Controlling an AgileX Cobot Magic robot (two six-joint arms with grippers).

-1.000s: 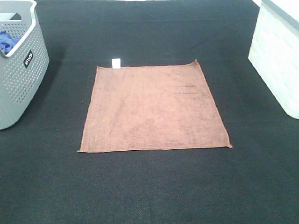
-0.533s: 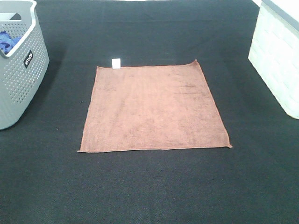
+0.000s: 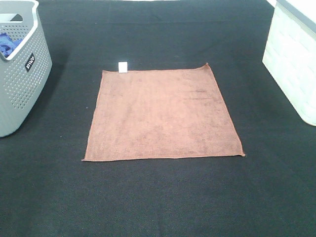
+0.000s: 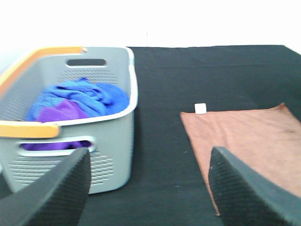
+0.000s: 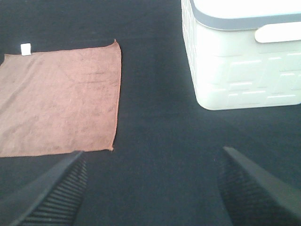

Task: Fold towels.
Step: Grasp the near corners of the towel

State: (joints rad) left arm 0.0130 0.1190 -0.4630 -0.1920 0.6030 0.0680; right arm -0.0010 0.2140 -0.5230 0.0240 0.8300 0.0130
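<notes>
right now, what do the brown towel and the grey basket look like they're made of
The brown towel looks like soft microfibre cloth: matte, with a fuzzy nap and a stitched hem. The grey basket is probably moulded plastic: rigid, smooth walls with rows of small holes.

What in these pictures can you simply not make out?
- Grey basket: the exterior high view's left edge cuts it off; its wall hides most of the cloths inside.
- White bin: cut off by the right edge; contents cannot be told.
- White tag on the towel: too small to read.
- Left gripper and right gripper: only finger ends show in wrist views; absent from exterior high.
</notes>
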